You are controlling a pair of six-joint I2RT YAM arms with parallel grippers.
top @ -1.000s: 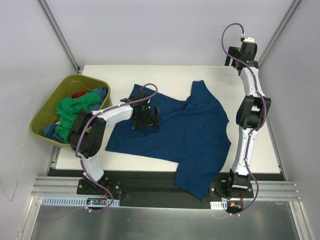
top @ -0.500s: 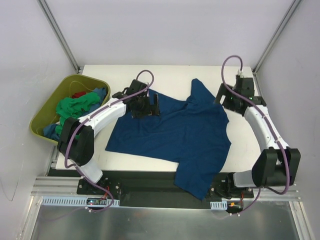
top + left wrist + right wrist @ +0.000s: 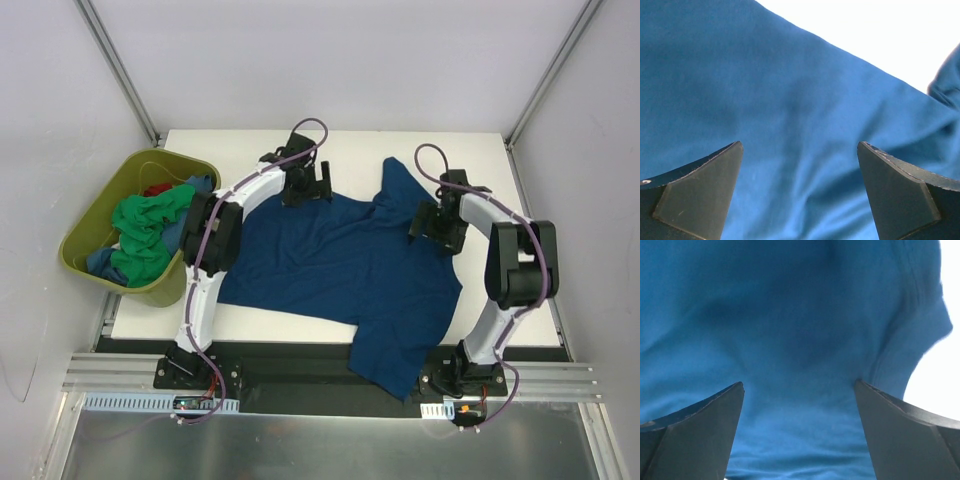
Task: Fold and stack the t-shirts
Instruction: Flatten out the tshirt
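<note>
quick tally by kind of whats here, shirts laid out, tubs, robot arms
dark blue shirt laid out on the table: 1
olive tub: 1, with a heap of clothes in green, red and blue, too tangled to count
robot arms: 2, left and right
total: 4

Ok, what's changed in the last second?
The left gripper slid from mid-shirt to the far edge of the blue t-shirt; the right gripper swung down from the far corner over its right side. Both open, nothing grasped. Shirt and tub unchanged.
</note>
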